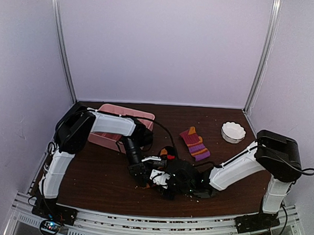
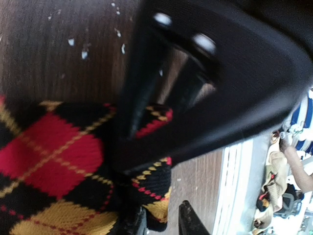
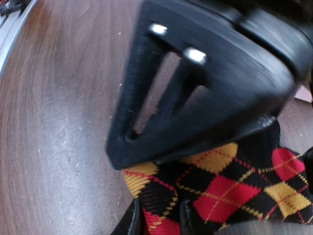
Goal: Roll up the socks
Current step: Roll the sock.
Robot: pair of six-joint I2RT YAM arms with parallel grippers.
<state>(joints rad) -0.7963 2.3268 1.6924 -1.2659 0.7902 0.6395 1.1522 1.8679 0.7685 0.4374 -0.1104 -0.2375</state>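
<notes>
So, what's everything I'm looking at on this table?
striped sock: one; purple, orange and dark red; lying alone mid-table, right of centre.
argyle sock: at least one; black with red and yellow diamonds; near the front, under both grippers.
pink tray: one; pink; back left, partly hidden by the left arm.
white bowl: one; white; back right.
table: one; dark brown wood.
left arm, right arm: two; white and black; meeting at front centre.
left gripper, right gripper: two; black; argyle fabric between the fingers, grip unclear.
</notes>
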